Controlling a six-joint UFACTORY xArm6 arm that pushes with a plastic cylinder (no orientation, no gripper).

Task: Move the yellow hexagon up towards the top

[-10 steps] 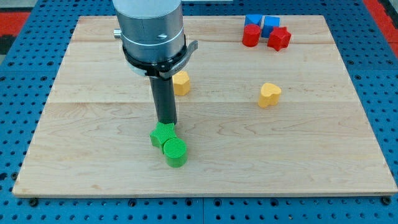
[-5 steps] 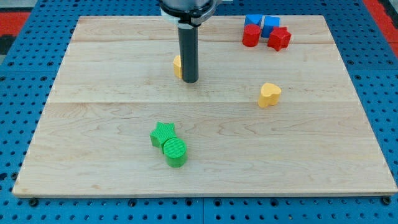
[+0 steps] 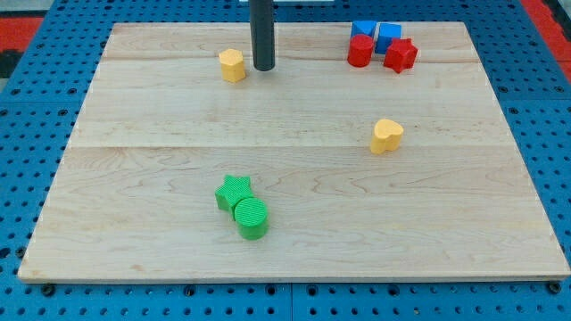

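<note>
one yellow hexagon (image 3: pixel 232 65) has slid up-left; my tip (image 3: pixel 263 68) followed, just right.

Illumination is bright, even and diffuse, apparently from overhead. The worktop (image 3: pixel 294 205) shows no glare or hot spots; its wood grain reads clearly from near edge to far edge. Shadows are short and soft: a faint one under the rod at my tip (image 3: pixel 263 69), and small ones hugging the green cylinder (image 3: pixel 252 218) and yellow heart (image 3: pixel 386 135). Focus is sharp across the frame, with no motion blur on the rod. Colours are saturated. The worktop edges appear straight, with no evident distortion at the edges.
</note>
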